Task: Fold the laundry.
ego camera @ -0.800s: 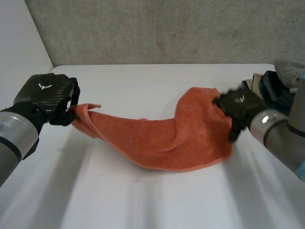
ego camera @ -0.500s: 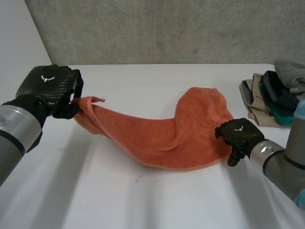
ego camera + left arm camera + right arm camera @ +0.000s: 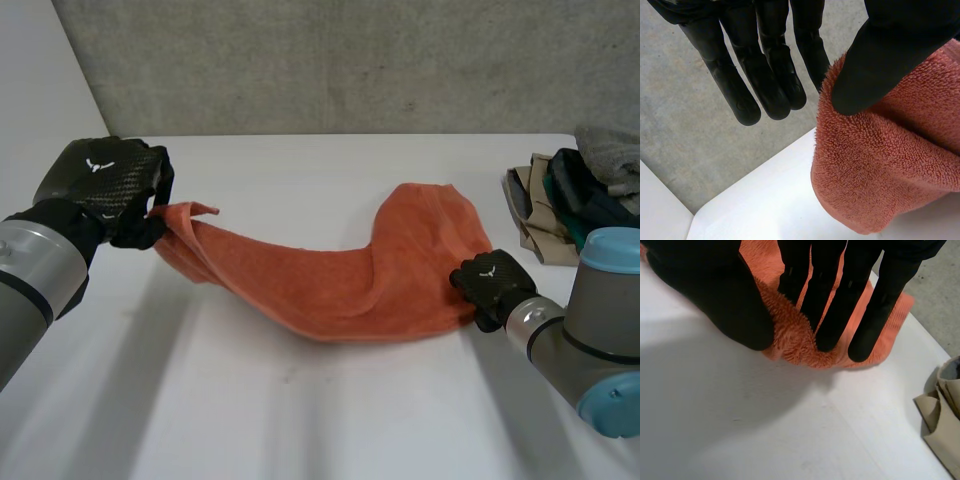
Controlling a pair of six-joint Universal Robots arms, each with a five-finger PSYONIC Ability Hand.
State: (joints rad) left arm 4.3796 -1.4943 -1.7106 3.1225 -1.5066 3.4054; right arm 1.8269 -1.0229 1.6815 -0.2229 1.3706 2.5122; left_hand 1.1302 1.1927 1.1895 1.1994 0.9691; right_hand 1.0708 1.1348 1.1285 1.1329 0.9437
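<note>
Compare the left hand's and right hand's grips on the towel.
The left hand holds the towel's end off the table; the right hand pinches its edge on the table. The left hand's fingers are mostly clear of it; the right hand's rest on it. Both pinch with the thumb.

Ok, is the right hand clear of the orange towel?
No: its wrist view shows the right hand pinching a bunched edge of the orange towel between thumb and fingers.
</note>
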